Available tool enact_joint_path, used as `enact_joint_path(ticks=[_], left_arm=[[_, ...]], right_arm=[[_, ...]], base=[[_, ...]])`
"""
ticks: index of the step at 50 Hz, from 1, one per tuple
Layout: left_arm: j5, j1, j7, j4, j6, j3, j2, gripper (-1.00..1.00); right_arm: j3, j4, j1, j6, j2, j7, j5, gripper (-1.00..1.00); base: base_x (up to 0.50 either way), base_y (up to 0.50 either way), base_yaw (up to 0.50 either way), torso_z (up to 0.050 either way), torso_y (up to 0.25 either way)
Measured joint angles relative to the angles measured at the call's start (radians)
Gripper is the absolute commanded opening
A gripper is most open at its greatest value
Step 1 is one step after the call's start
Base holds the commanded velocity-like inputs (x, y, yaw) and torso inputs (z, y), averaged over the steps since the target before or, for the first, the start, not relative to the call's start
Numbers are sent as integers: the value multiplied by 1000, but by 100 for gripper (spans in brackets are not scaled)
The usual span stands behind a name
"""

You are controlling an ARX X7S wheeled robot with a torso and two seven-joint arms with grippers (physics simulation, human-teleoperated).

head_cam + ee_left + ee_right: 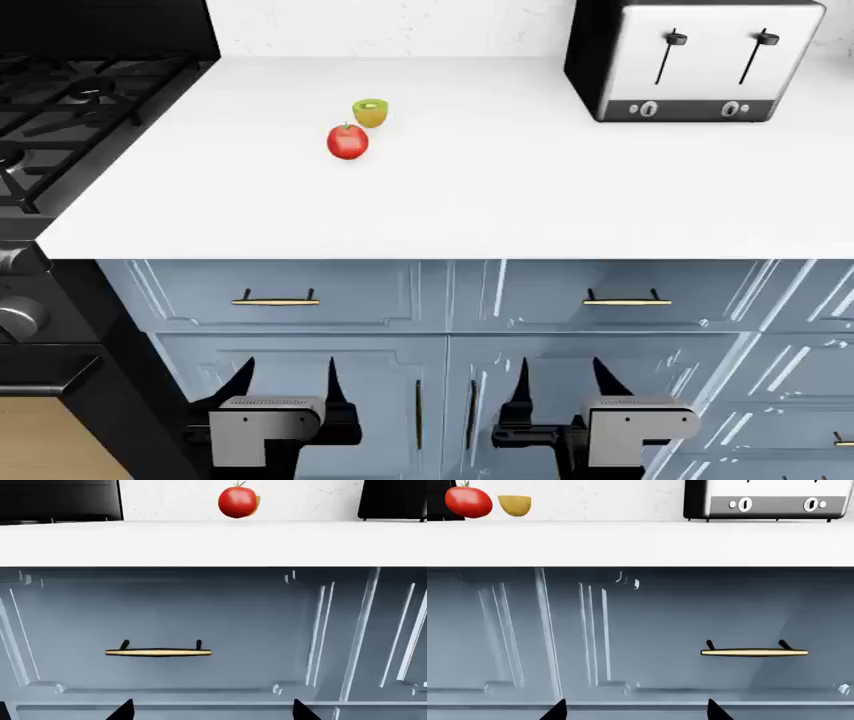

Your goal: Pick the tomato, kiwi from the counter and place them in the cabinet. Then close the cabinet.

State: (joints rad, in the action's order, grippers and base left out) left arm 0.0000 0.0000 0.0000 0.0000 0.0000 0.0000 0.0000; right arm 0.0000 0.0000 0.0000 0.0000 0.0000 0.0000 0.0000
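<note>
In the head view, the tomato (pixel 347 142) sits on the white bench (pixel 534 190) in the upper left of the frame, with the kiwi (pixel 370 112) just behind it and a little to its right, nearly touching. A toaster (pixel 691 60) stands at the upper right and a black gas stove (pixel 67 110) fills the left edge. Both arms hang low in front of the blue cabinet doors (pixel 441 400): the left claw (pixel 287 385) and the right claw (pixel 558 385) each have their fingers spread apart, holding nothing. In the left wrist view, the tomato (pixel 237 502) shows at top centre on the bench edge, above a drawer with a brass handle (pixel 158 652). In the right wrist view, the tomato (pixel 468 502) and kiwi (pixel 514 505) sit at the upper left, the toaster (pixel 770 500) at the upper right.
</note>
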Motion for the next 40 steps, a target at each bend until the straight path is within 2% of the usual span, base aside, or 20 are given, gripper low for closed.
enact_joint_path(ticks=[14,30,40], left_arm=[[-35,-5,-43,73,-69,38,-22,100],[-104,-94,-89,306,-265,49,-71,100],[-169,-181,-56,462,-401,43,-142,100]], right_arm=[[-40,-30,7,24,31,31,18,100],[-50,-182,46,169,84,45,73,100],[-50,-376,109,367,145,33,118,100]], base=[[0,0,0,0,0],[0,0,0,0,0],[0,0,0,47,19]])
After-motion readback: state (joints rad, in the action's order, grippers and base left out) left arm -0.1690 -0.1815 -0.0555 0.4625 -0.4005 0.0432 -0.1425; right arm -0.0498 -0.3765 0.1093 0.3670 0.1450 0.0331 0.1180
